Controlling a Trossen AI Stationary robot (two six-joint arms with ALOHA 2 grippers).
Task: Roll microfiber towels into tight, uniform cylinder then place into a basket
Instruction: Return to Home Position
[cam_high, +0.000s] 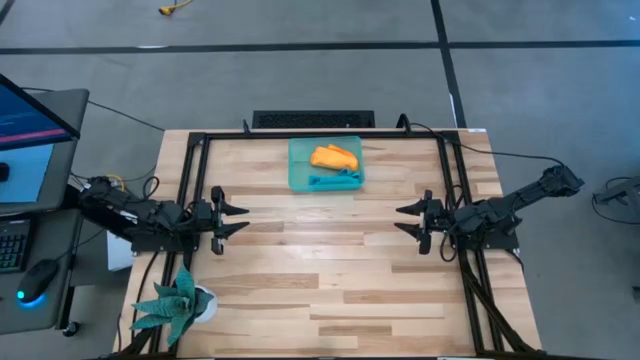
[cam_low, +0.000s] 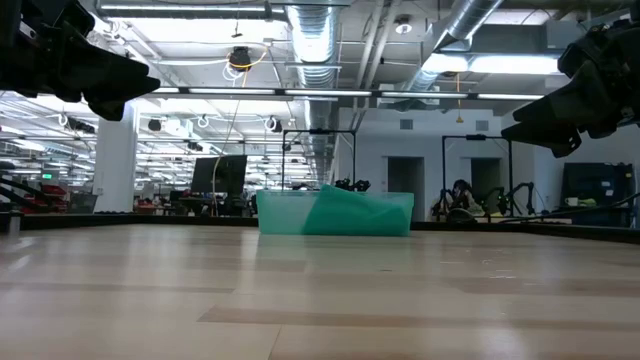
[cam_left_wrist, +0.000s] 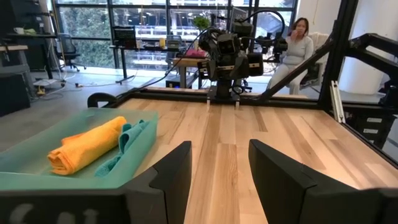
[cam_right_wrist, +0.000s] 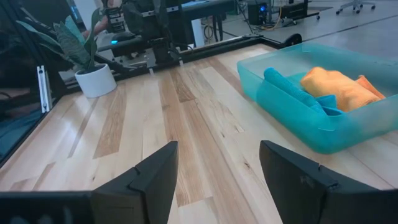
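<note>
**Teal bin at twelve, both grippers empty and clear of it**

Teal-green plastic basket (cam_high: 296, 168) at 12 o'clock on the wooden table (cam_high: 330, 280), midway between the two arms. Inside, toward the bin's 12: orange towel (cam_high: 334, 156), rolled. Beside it toward 6, touching: teal towel (cam_high: 335, 180), rolled more loosely. Long axes of both roughly 9-to-3 in the high view, the orange one slightly tilted.

At 9 o'clock of the table, left gripper (cam_high: 243, 218), fingers spread with nothing between them, pointing toward 3. Basket at about 2 o'clock from its tips. At 3 o'clock, right gripper (cam_high: 400, 219), fingers likewise spread and empty, pointing toward 9. Basket at about 10 o'clock from its tips. Neither one noticeably nearer, both well apart from the bin, and both raised above the tabletop in the low view.

Judged from this: both towels in, nothing left to grip, both arms already at rest, no move due. Potted plant (cam_high: 178, 305) at 7 o'clock, near the left arm, the one thing worth keeping clear of.
</note>
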